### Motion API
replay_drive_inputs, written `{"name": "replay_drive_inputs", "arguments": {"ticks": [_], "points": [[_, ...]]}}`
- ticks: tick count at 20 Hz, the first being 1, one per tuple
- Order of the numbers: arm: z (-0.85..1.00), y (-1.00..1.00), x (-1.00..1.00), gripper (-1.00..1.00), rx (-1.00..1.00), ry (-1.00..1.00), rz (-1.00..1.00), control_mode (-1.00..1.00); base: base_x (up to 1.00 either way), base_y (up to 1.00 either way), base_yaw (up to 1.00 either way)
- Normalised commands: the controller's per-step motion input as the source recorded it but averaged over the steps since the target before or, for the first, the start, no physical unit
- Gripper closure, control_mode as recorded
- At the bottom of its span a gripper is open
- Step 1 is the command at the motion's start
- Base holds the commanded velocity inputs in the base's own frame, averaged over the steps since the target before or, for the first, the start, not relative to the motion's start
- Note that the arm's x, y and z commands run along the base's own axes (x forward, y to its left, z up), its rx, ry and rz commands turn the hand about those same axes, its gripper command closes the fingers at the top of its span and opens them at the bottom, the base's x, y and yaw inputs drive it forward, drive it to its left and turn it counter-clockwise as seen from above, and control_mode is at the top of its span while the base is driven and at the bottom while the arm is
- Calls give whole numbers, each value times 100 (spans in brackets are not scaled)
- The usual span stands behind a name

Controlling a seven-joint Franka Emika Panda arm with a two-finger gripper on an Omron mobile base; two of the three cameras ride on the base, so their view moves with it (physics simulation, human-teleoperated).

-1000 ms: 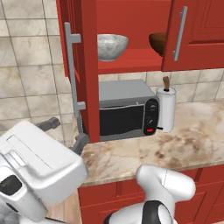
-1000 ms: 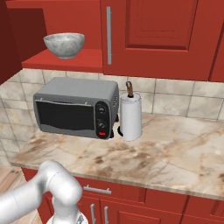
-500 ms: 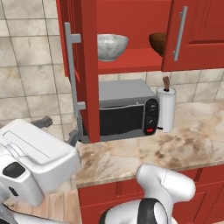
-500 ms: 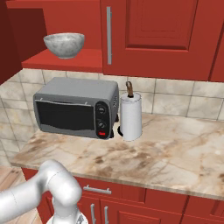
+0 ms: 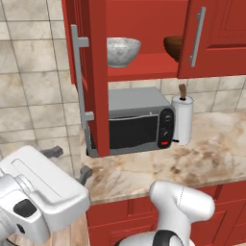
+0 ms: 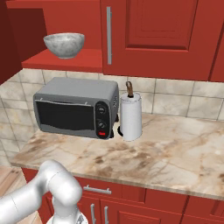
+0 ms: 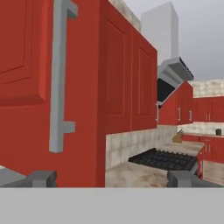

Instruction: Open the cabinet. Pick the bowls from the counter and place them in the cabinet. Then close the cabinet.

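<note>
From my remote seat, at far left in the left base view my gripper (image 5: pixel 69 163) hangs low beside the counter (image 5: pixel 202 158), fingers spread wide and holding nothing. Just right of it stands the open left door (image 5: pixel 96 77) of the cabinet (image 5: pixel 144 72), edge-on with its grey bar handle (image 5: pixel 79 77) facing me; I judge the gripper sits here to push that door shut. Further right, on the inner shelf, rest the marble bowl (image 5: pixel 123 50) and then the wooden bowl (image 5: pixel 174 47), so the placing looks done. Below sit a microwave (image 5: pixel 134 122) and a paper towel roll (image 5: pixel 182 120). The right base view hides the wooden bowl behind the closed right door (image 6: pixel 148 37). The hand view gives the handle close up and, past the door, a distant stove (image 7: pixel 164 159).
</note>
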Motion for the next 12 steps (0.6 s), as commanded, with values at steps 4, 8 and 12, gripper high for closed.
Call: {"name": "replay_drive_inputs", "arguments": {"ticks": [4,8,12], "points": [[-13,-38,54,-100,1,-8,0,-100,0,0,0],[-34,-18,51,-100,0,-9,0,-100,0,0,0],[-42,-17,51,-100,0,-11,0,-100,0,0,0]]}}
